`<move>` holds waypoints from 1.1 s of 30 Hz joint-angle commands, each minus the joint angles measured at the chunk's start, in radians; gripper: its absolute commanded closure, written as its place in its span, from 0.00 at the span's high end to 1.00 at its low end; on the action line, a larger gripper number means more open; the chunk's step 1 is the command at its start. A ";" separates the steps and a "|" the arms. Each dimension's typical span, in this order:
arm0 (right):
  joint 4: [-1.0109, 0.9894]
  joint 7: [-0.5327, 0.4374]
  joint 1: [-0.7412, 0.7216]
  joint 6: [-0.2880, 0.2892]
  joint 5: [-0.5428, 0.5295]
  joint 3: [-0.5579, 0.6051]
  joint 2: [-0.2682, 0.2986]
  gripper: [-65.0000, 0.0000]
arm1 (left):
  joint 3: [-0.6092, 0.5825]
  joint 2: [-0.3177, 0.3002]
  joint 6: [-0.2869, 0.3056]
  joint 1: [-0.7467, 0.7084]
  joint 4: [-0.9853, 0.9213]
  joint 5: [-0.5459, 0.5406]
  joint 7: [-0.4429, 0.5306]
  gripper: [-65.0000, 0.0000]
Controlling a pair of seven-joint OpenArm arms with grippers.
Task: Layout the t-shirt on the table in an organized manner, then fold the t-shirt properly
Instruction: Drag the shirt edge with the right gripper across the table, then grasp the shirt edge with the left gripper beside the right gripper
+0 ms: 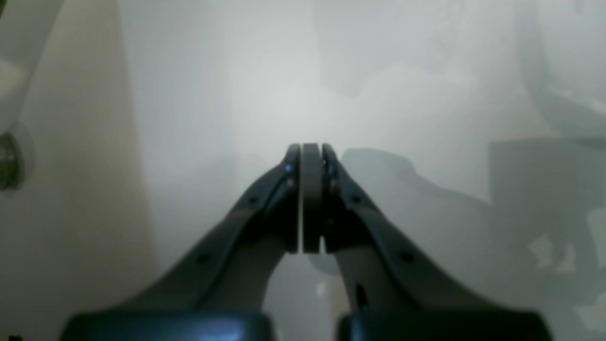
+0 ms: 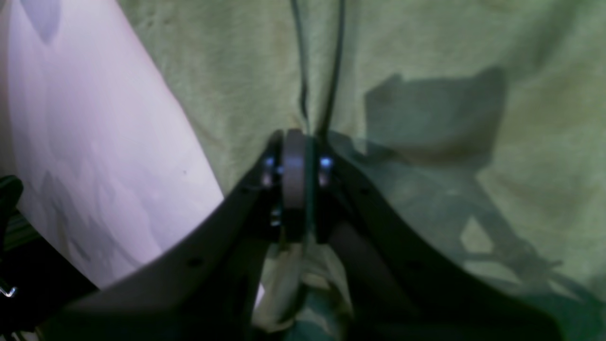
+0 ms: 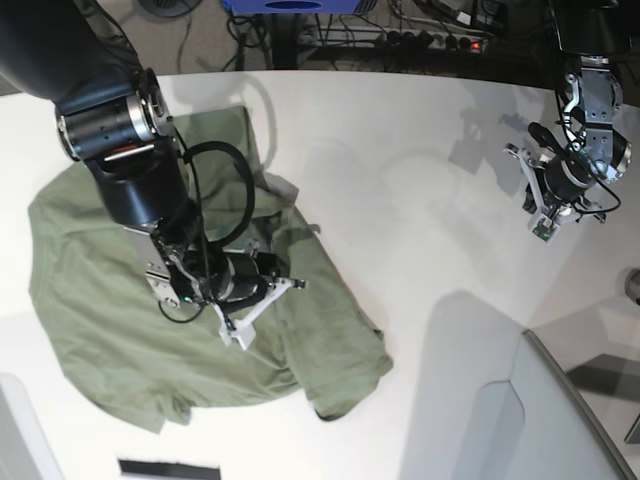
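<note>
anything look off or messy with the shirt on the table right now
Yes. The t-shirt lies rumpled and askew on the table, not spread flat: one edge is folded over near the top, and the lower corner is bunched. The right end effector is shut on a pinch of its fabric. No damage or spill shows.

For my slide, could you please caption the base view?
Right gripper shut on crumpled t-shirt; left gripper idle above table.

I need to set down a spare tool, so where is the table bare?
Bare table lies between the t-shirt and the left gripper. The strip by the grey panel is also free. It is crowded at the shirt, where the right gripper pinches cloth.
</note>
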State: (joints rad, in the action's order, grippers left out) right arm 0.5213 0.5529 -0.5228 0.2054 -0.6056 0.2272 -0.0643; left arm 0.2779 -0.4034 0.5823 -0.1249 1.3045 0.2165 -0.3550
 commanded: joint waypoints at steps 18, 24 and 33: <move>0.765 0.526 0.318 0.009 -0.053 -0.002 -0.055 0.02 | 0.005 -0.022 -0.005 0.035 0.013 -0.004 0.012 0.00; 0.778 0.563 0.407 0.004 -0.248 -0.001 -0.024 0.05 | 0.007 -0.024 -0.005 0.055 -0.024 -0.004 0.012 0.00; 0.899 0.588 0.409 -0.001 -0.259 -0.001 0.033 0.53 | 0.002 -0.024 -0.005 0.055 -0.023 -0.002 0.012 0.00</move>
State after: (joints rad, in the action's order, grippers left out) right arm 1.4044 1.1477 -0.0914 0.1978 -0.8436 0.2295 -0.0303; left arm 0.2749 -0.4068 0.5823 -0.0818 1.2667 0.2173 -0.3569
